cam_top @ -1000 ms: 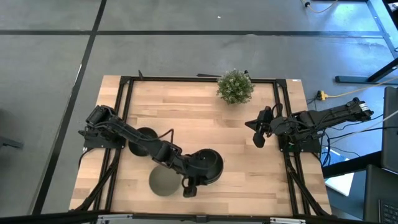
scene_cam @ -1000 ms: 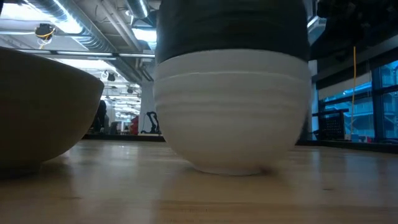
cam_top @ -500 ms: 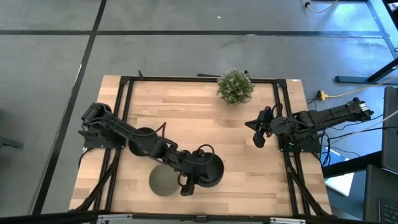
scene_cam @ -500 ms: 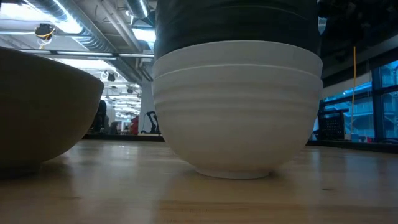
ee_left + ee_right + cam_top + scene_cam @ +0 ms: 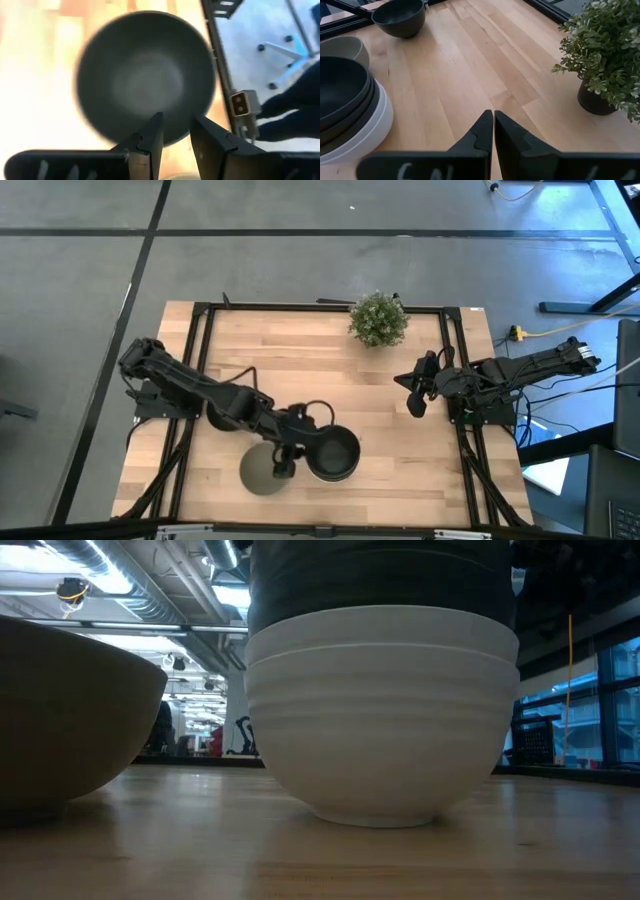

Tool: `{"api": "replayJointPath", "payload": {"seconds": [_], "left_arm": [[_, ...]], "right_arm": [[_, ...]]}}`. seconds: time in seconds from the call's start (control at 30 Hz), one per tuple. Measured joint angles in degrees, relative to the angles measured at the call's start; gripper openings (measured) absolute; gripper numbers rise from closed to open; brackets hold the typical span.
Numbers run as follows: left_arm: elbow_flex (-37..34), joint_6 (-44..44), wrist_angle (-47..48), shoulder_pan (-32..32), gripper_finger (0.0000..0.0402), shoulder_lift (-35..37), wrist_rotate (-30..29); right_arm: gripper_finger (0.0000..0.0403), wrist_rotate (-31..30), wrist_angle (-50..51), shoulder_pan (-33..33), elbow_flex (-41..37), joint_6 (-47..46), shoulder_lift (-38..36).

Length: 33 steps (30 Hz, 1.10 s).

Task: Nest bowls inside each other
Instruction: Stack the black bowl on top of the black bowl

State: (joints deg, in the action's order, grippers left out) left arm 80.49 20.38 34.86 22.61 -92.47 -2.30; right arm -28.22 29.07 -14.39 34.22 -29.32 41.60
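Observation:
A stack of nested bowls (image 5: 335, 455) stands on the table near its near edge, with black bowls on top and two white bowls (image 5: 380, 720) below. The stack also shows in the right wrist view (image 5: 345, 115). The grey-olive bowl (image 5: 258, 475) rests alone just left of it. A lone black bowl (image 5: 400, 17) sits farther left, mostly under the left arm. My left gripper (image 5: 284, 465) is open between the grey bowl and the stack, fingers (image 5: 150, 137) pointing at the top black bowl (image 5: 145, 75). My right gripper (image 5: 415, 405) waits shut at the right side. My left gripper stands open at the left rim of the stack's top black bowl (image 5: 172, 140). Its fingers come slanting down from the table's left. I cannot tell whether they touch the rim.
A small potted plant (image 5: 378, 318) stands at the far edge, close to the right gripper (image 5: 493, 120). Bare wood lies between the stack and the right arm. A black frame runs around the table's edges.
The bowl stack slid a little toward the near edge, then stayed put. My left gripper drew back from the stack's near side toward the table's left, ending between the grey bowl and the stack.

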Motion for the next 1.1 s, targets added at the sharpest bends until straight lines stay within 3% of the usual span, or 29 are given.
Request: {"api": "replayJointPath", "payload": {"seconds": [0.2,0.43,0.63,0.87,1.1], "left_arm": [[0.0,-3.3,5.0,0.0,0.0090,5.3,-2.3],[0.0,2.1,17.9,-1.0,0.0097,10.1,-5.1],[0.0,4.9,30.6,-1.3,0.0126,10.9,-6.9],[0.0,5.1,38.1,-1.3,0.0170,10.9,-12.8],[0.0,9.5,46.9,-1.6,0.0179,10.9,-16.4]], "right_arm": [[0.0019,-0.1,0.0,0.0,0.0,0.7,0.0],[0.0019,-0.2,0.0,0.0,0.0,1.3,0.0],[0.0019,-1.2,0.0,0.0,0.0,1.4,0.0],[0.0019,-2.1,0.0,0.0,0.0,1.4,0.0],[0.0019,-2.2,0.0,0.0,0.0,1.2,0.0]]}}
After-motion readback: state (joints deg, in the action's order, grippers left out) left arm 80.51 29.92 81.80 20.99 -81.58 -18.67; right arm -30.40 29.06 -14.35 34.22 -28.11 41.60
